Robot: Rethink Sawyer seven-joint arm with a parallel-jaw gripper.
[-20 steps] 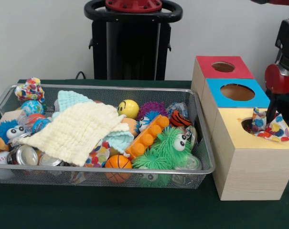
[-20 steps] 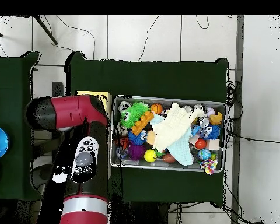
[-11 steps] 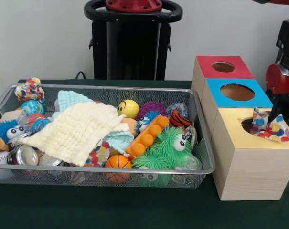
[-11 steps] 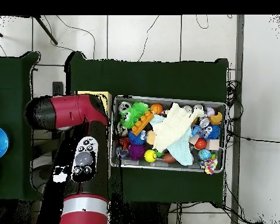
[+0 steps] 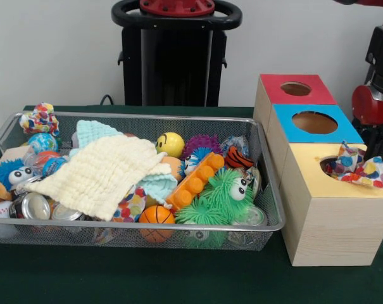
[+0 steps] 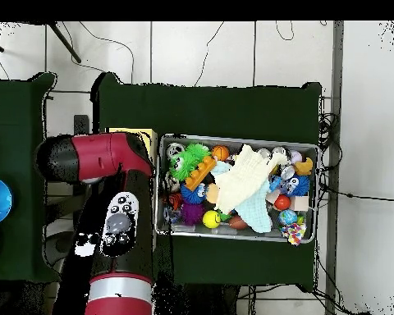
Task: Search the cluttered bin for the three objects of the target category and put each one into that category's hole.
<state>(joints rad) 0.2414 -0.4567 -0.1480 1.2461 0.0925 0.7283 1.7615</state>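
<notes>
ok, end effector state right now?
End effector: cannot be told; neither view shows its tips. The arm sits behind the yellow box, and the polka-dot cloth is at that hole.

We can read no text, label, brand or number anywhere; the cans (image 5: 30,206) at the bin's (image 5: 147,226) nine o'clock show only illegible print.

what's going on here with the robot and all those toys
A red and black robot arm is sorting things from a wire bin crammed with toys, balls and cloths into three wooden boxes with red, blue and yellow tops. A colourful dotted cloth lies half in the hole of the yellow-topped box, with most of it draped over the lid. A matching dotted cloth sits at the bin's far corner. The gripper's state cannot be made out.
</notes>
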